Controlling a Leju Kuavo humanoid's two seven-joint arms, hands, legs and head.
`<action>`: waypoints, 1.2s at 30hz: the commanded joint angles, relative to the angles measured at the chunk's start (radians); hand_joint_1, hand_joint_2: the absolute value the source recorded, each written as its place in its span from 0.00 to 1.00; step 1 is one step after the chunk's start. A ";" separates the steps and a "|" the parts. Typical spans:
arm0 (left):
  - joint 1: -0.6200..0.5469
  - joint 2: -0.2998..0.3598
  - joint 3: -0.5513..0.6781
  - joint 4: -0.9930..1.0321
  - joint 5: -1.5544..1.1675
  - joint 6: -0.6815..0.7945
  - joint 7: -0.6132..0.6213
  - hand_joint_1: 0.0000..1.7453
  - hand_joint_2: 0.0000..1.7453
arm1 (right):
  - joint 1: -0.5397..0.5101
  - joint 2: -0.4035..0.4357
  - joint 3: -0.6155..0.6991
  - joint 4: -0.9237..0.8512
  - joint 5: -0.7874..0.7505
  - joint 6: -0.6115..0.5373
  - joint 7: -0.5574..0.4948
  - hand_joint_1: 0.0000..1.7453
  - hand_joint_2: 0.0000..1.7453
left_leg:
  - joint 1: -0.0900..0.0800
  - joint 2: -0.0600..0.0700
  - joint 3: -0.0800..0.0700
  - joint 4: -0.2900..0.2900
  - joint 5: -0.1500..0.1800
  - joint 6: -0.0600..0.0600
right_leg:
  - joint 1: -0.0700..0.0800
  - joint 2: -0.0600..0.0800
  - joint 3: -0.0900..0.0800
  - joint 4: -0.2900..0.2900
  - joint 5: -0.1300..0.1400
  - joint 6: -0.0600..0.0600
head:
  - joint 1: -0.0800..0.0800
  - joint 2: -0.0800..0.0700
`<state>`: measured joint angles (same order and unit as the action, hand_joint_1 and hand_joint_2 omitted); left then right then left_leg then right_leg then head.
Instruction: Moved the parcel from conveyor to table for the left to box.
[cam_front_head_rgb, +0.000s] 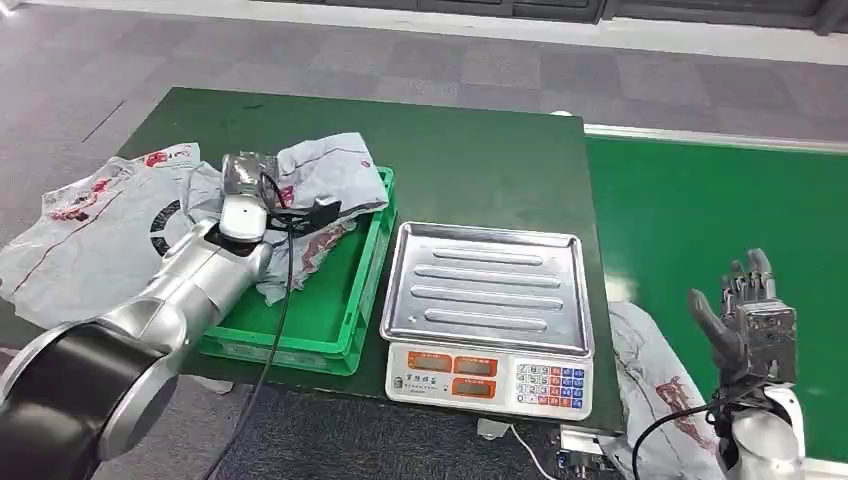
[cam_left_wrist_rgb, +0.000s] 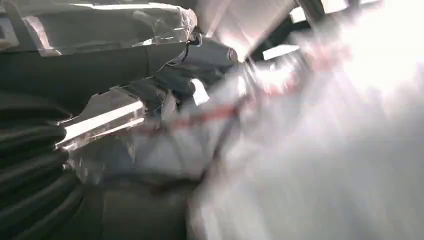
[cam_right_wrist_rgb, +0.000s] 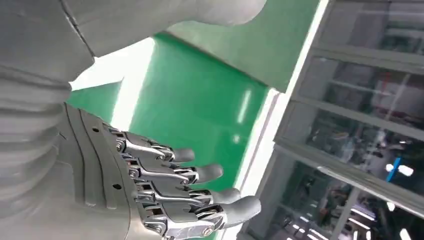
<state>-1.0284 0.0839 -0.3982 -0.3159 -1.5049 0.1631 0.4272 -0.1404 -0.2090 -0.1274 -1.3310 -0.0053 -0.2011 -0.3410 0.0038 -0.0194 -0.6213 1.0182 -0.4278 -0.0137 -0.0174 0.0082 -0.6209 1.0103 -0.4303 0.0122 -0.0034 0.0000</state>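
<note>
A: Where is the crumpled grey plastic mailer parcel with red print (cam_front_head_rgb: 325, 180)?

B: It sits at the far end of the shallow green plastic crate (cam_front_head_rgb: 340, 300), bulging over the crate's far rim. From the scale, that is at about ten o'clock. The crate itself rests on the dark green table (cam_front_head_rgb: 450, 150).

A: And the left hand (cam_front_head_rgb: 243, 185)?

B: It is reaching over the crate's far left corner, right against the parcel's left side. From the head view I see its silver arm (cam_front_head_rgb: 190, 280) and a taped, shiny back of the hand, with a black cable trailing down. The left wrist view is blurred; grey wrinkled plastic with red marks (cam_left_wrist_rgb: 200, 135) lies close against the hand, but whether the fingers are closed on it I cannot tell.

A: The right hand (cam_front_head_rgb: 748, 310)?

B: Held upright over the bright green conveyor belt (cam_front_head_rgb: 700, 220), at about four o'clock from the scale. Its fingers are extended and apart, thumb out to the side, nothing in it. The right wrist view shows the same: fingers (cam_right_wrist_rgb: 205, 172) straight, with green belt behind them.

A: What else is on the table?

B: A white electronic weighing scale with a ribbed steel tray (cam_front_head_rgb: 490, 285) stands just right of the crate, its keypad facing the robot. A flat grey mailer bag with red and black print (cam_front_head_rgb: 90, 225) lies at nine o'clock from the crate, hanging over the table's left edge. Another grey bag with red marks (cam_front_head_rgb: 650, 390) lies at five o'clock from the scale, beside the right arm.
</note>
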 joint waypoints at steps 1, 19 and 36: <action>-0.016 -0.048 0.156 0.002 0.035 0.188 -0.062 0.00 1.00 | -0.011 0.006 -0.007 0.019 0.041 -0.026 0.045 0.00 1.00 | 0.000 0.002 0.002 -0.001 -0.001 0.000 | 0.000 0.000 0.003 -0.002 -0.001 0.000 | 0.000 0.000; -0.023 -0.083 0.249 -0.041 0.102 0.462 -0.195 0.00 1.00 | -0.043 -0.014 0.053 0.122 0.310 -0.105 0.178 0.00 1.00 | 0.001 0.002 0.002 0.000 -0.001 0.000 | 0.002 0.000 0.003 -0.002 0.000 -0.001 | 0.000 0.000; 0.000 -0.186 0.551 -0.118 0.881 0.180 -0.783 0.00 1.00 | -0.043 0.013 0.067 0.061 0.290 -0.062 0.143 0.00 1.00 | 0.000 0.003 0.001 -0.001 -0.001 0.000 | 0.001 0.001 0.002 -0.002 0.000 -0.001 | 0.000 0.000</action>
<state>-1.0129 -0.0607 -0.0419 -0.4372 -0.9001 0.5164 -0.2293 -0.1361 -0.2392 -0.1167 -1.2905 0.2930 -0.2796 -0.1591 0.0030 -0.0200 -0.6221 1.0182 -0.4282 -0.0135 -0.0180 0.0078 -0.6211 1.0102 -0.4304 0.0123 -0.0034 0.0000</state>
